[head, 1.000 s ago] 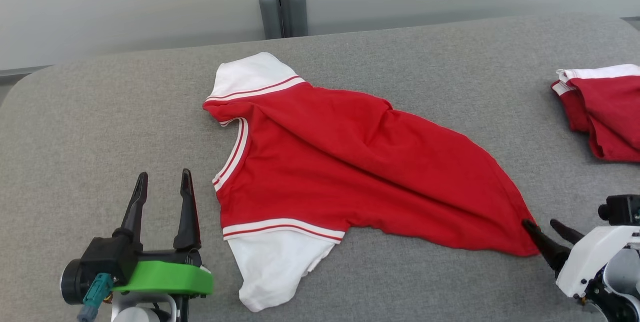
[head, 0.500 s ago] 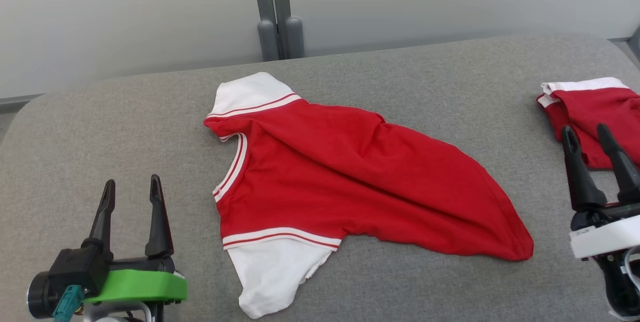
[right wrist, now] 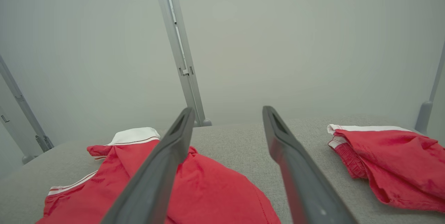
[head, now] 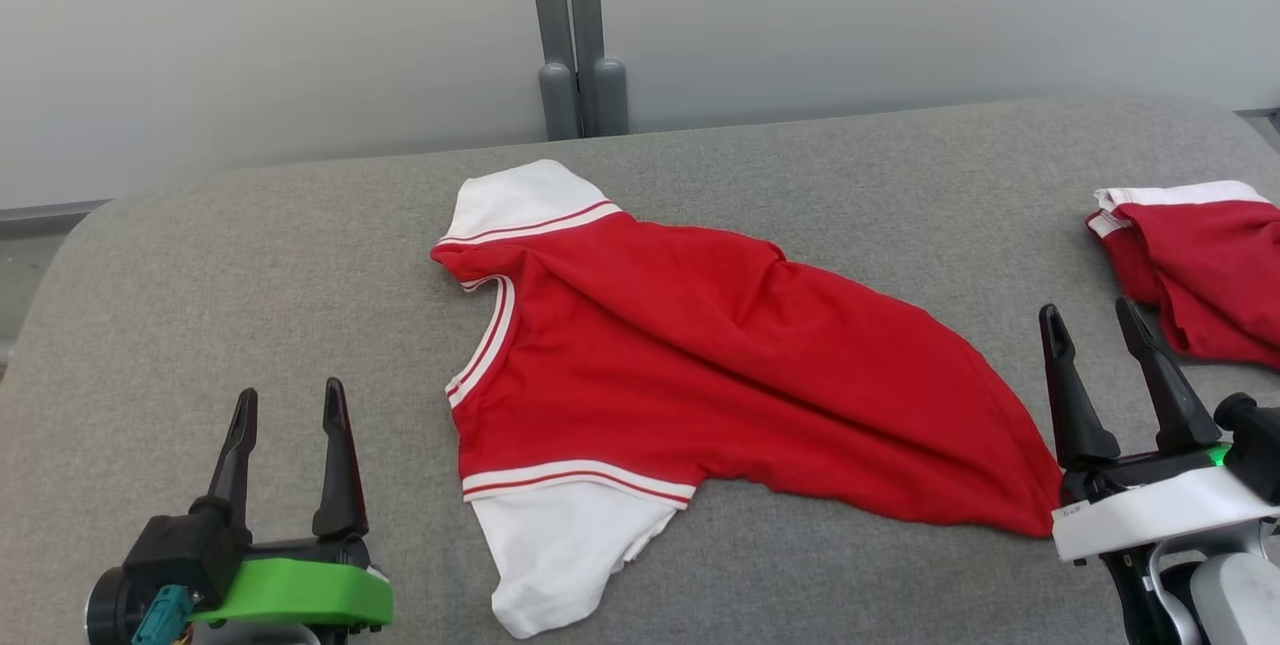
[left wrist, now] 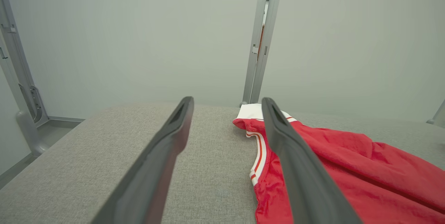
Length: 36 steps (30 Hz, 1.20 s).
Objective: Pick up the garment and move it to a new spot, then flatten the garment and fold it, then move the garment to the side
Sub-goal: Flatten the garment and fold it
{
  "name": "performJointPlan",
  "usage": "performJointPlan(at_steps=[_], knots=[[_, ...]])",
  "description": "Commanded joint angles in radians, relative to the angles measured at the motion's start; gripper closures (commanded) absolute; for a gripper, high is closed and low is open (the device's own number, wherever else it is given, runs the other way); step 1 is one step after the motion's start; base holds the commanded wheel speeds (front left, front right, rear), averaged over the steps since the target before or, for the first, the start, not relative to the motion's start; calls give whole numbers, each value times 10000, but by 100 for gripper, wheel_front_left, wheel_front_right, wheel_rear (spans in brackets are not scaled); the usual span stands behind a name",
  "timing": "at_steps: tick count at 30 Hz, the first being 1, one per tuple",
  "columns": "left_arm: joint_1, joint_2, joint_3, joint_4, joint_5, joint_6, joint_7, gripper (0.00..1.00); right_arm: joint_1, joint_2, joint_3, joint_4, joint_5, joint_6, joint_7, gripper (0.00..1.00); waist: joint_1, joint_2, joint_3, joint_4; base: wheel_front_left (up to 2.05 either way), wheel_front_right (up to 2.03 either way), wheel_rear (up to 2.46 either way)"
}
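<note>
The left jaws and right jaws gape wide, empty, flanking the red, white-sleeved shirt (head: pixel 700 365) lying rumpled on the grey fabric-covered counter (head: pixel 250 275).

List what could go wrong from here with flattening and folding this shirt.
The shirt lies skewed and creased, its hem drawn to a point beside the open right gripper; folding it as it lies would likely trap the creases.
Another red garment lies just beyond that gripper; a wide reach might snag it.
The open left gripper stands off the shirt, so a pull from one side could twist it further.
</note>
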Motion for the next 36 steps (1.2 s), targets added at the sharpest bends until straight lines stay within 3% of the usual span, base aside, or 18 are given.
performJointPlan(at_steps=[1,29,33,36], knots=[[99,-18,7,58,45,-43,-33,0,101,32,-38,69,-94,5,-39,0,0,0,-12,11,0,0,0],[23,-225,67,100,326,-313,-45,0,-296,-306,133,655,-277,5,-36,0,0,0,56,-53,0,0,0],[296,-213,16,56,-109,-461,625,0,-15,-645,-160,707,-125,3,-37,0,0,0,46,-69,0,0,0],[589,-131,60,-196,-554,-491,1681,0,329,-968,-316,926,258,5,620,0,0,0,46,-37,0,0,0]])
